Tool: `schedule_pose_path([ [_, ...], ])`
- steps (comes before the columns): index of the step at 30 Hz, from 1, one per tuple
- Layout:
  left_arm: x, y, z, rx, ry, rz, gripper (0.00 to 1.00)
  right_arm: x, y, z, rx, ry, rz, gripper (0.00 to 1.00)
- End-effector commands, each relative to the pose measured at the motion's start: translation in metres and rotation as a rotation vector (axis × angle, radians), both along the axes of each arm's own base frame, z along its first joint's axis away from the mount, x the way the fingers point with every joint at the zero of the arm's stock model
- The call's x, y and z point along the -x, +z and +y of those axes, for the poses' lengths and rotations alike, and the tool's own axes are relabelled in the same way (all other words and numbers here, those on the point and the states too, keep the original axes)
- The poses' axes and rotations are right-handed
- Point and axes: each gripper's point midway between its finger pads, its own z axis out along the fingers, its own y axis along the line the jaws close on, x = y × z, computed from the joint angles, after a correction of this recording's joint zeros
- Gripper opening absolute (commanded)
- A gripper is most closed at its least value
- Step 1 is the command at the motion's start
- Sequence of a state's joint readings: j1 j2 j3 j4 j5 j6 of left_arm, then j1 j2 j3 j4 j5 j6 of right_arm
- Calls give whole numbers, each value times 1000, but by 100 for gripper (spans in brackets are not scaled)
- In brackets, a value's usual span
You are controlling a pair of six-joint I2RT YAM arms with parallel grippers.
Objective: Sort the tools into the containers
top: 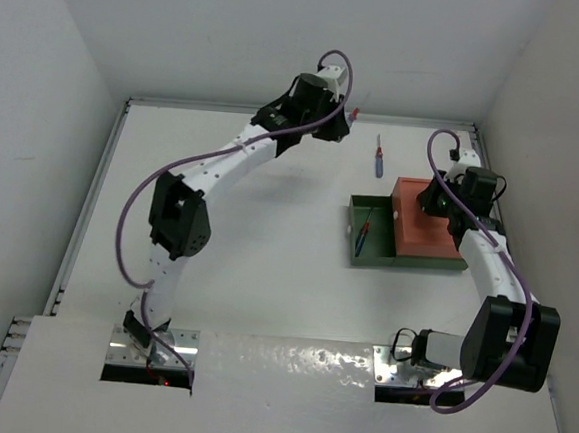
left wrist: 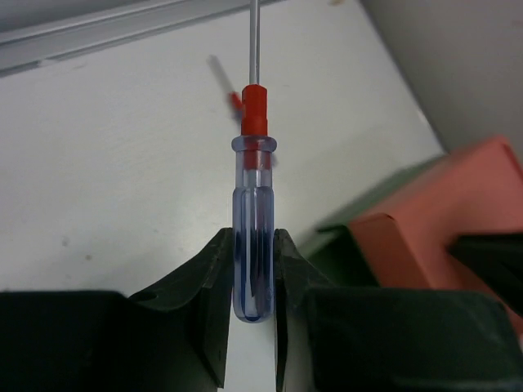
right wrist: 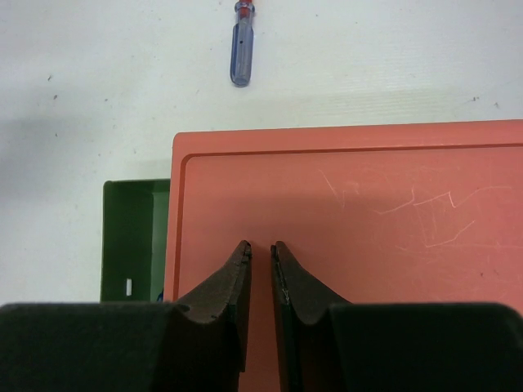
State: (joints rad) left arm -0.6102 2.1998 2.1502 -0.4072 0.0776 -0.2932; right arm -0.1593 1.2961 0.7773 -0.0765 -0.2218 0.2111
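Observation:
My left gripper (top: pixel 343 118) (left wrist: pixel 253 238) hangs over the table's far edge, shut on the clear blue handle of a screwdriver (left wrist: pixel 253 188) whose red collar and shaft point away from the wrist. A second screwdriver (top: pixel 378 158) (right wrist: pixel 242 53) lies on the table behind the trays. A third screwdriver (top: pixel 363 232) rests inside the dark green tray (top: pixel 355 250) (right wrist: pixel 131 237). The orange-red tray (top: pixel 423 237) (right wrist: pixel 368 212) lies against the green one's right part. My right gripper (top: pixel 434 202) (right wrist: pixel 261 247) hovers over the orange-red tray, jaws nearly together with nothing between them.
White walls close off the table at the back and both sides, and a raised metal rim (left wrist: pixel 98 33) runs along the far edge near my left gripper. The arm bases (top: pixel 153 351) sit at the near edge.

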Motion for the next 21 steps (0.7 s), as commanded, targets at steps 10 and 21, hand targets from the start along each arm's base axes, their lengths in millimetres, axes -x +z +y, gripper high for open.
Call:
schedule_pose_path([
  [10,188,-79,-60,-89,-478,415,0,77,-77,8,-45,-30,373,17],
  [21,188,-100,-78,-78,-405,412,0,84,-73,5,-17,-28,370,16],
])
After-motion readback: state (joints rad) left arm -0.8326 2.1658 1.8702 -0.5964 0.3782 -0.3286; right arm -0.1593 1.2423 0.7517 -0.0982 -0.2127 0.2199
